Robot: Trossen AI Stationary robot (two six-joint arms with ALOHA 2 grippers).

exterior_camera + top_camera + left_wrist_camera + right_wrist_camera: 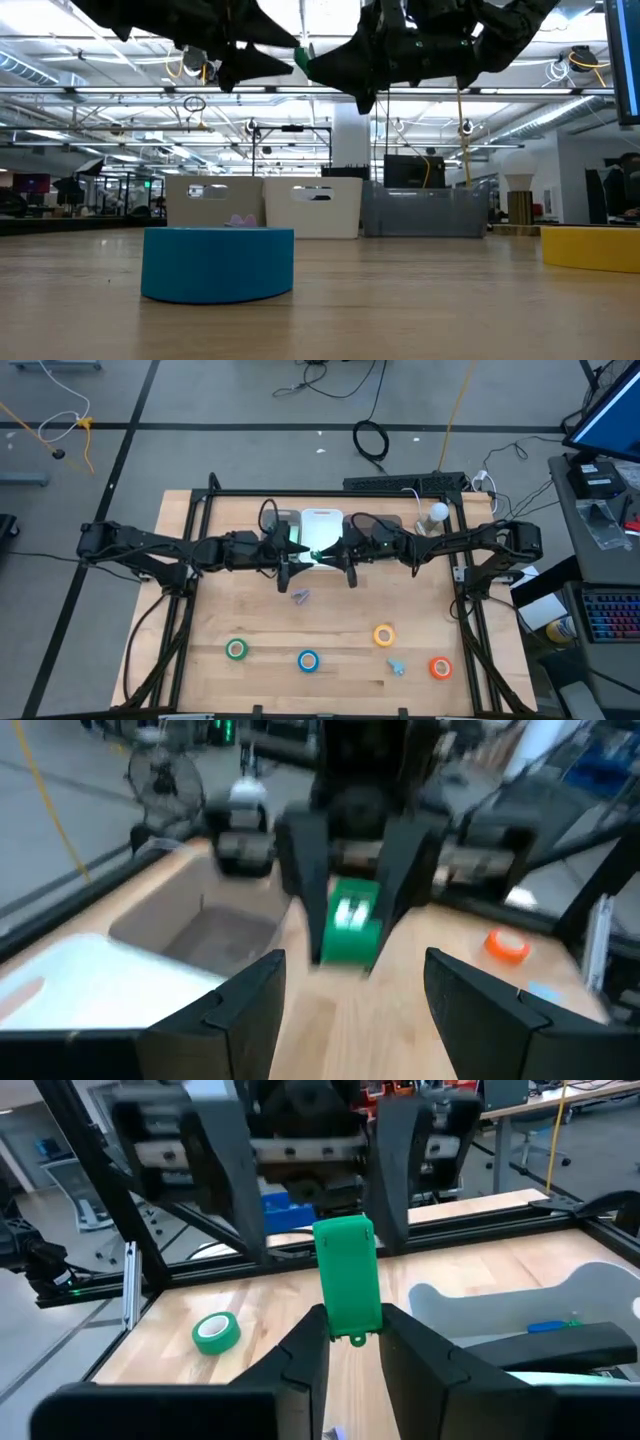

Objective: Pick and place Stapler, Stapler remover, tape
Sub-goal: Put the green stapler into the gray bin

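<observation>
My right gripper (pixel 350 1348) is shut on a green stapler (pixel 347 1275), high above the table's middle by the white bin (pixel 322 520). Facing it from the left, my left gripper (pixel 365 1010) is open, its fingers wide apart and short of the stapler (pixel 350 925). On the table lie a small lilac stapler remover (pixel 300 596) and a small light-blue thing (pixel 397 667). Green tape (pixel 236 650), blue tape (pixel 308 661), yellow tape (pixel 384 635) and orange tape (pixel 440 667) lie flat near the front edge. My right gripper pinches the stapler's near end (pixel 352 1328) between its two fingers. The fingers come level from the table's right and lie along the stapler. The stapler sticks out past the fingertips toward my left gripper, lifted clear of the table.
A beige bin (pixel 190 925) stands beside the white one at the table's far side; the beige bin holds a small blue thing (pixel 550 1325). A black frame (pixel 330 490) runs round the table. Bare wood lies between the bins and the tape rolls.
</observation>
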